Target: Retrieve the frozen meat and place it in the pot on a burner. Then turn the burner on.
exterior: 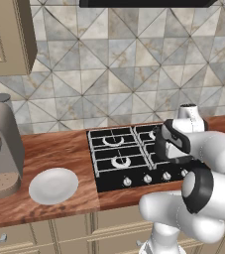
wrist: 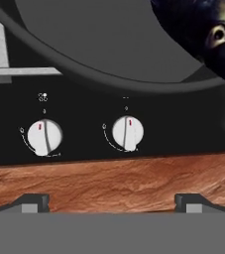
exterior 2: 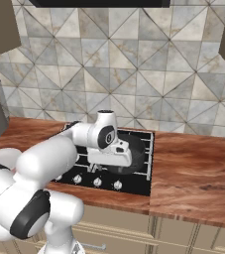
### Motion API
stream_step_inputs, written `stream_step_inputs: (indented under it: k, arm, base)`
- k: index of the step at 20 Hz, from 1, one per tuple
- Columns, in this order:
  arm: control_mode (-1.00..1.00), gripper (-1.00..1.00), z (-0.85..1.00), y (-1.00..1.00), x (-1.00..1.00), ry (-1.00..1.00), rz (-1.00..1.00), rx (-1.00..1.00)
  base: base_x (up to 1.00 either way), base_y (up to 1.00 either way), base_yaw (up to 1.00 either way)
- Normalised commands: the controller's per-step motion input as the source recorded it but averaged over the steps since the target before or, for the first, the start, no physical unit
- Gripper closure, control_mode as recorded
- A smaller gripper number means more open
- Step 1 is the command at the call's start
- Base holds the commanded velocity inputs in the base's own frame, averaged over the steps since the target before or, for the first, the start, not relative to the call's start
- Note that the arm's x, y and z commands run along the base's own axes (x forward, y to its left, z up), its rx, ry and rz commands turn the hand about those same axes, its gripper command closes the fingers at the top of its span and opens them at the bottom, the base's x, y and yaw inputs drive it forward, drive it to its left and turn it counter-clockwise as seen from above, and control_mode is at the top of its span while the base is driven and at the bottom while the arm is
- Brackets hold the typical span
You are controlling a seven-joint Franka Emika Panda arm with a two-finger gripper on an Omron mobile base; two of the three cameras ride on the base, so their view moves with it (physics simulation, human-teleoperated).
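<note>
Now hovering low over the cooktop's front edge, gripper spread wide and holding nothing, tips above the wooden counter strip. Just ahead, two white knobs. Beyond them, black pot on the front right burner, fish lying inside. White plate near the counter's front left.

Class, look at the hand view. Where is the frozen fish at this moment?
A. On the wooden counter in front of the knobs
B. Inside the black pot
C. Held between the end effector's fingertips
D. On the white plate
B: in the hand view the fish, its eye visible, lies within the rim of the black pot, above the two cooktop knobs, while the open end effector holds nothing.
</note>
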Motion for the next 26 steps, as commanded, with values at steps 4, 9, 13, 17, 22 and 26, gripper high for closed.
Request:
stream_step_inputs:
  k: [4, 9, 13, 17, 22, 26]
  arm:
    - [-1.0, -1.0, -0.12, 0.0, 0.0, 0.0, 0.0, 0.0]
    - [-1.0, -1.0, -0.09, 0.0, 0.0, 0.0, 0.0, 0.0]
    - [-1.0, -1.0, -0.12, 0.0, 0.0, 0.0, 0.0, 0.0]
    - [-1.0, -1.0, -0.26, -0.01, 0.0, 0.0, 0.0, 0.0]
    - [-1.0, -1.0, -0.2, -0.05, -0.03, -0.01, -0.11, 0.0]
    - [-1.0, -1.0, -0.15, -0.11, -0.17, -0.17, -0.12, 0.0]
  base:
    - [0.0, 0.0, 0.0]
    - [0.0, 0.0, 0.0]
    - [0.0, 0.0, 0.0]
    - [0.0, 0.0, 0.0]
    - [0.0, 0.0, 0.0]
    - [0.0, 0.0, 0.0]
